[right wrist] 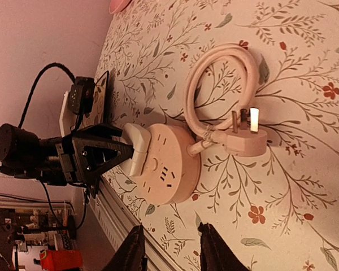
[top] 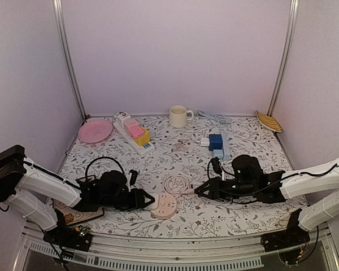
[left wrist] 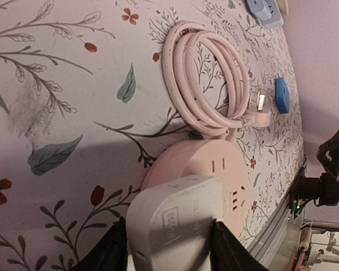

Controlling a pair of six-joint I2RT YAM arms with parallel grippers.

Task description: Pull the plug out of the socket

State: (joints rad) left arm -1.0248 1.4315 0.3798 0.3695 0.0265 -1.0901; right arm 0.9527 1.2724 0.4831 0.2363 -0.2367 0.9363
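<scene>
Plug [left wrist: 178,217] sits atop socket [left wrist: 213,164], between left hand's open fingers.

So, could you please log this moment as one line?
phase: grasp | left fingers: open around white plug | white plug: seated in pink socket | right fingers: open, empty, clear of pink socket

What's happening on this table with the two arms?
The left pincer is open around the white plug, which sits in the round pink socket and looks not yet pulled out. The right pincer hangs open beside the socket's coiled cord, holding nothing.
</scene>
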